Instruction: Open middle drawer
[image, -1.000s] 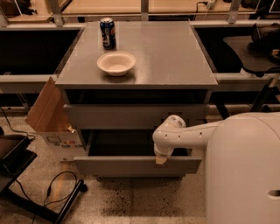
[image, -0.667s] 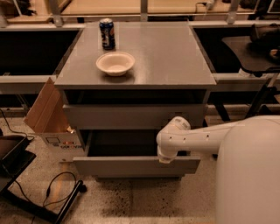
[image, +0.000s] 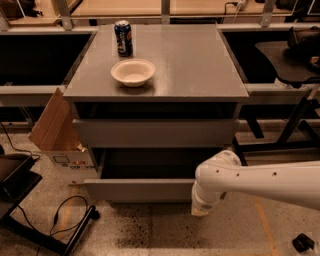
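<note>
A grey cabinet stands in the middle of the camera view. Its upper drawer front is shut. The drawer below it is pulled out, and its dark inside shows behind its front panel. My white arm comes in from the right. My gripper hangs at the arm's end, just in front of the right end of the pulled-out drawer front, pointing down at the floor.
A white bowl and a blue can stand on the cabinet top. An open cardboard box sits on the floor at the cabinet's left. Cables lie at lower left. Dark tables flank both sides.
My arm's end has come away from the drawer front's top edge and moved right, in front of the panel. The drawer stays pulled out about as far as before.
</note>
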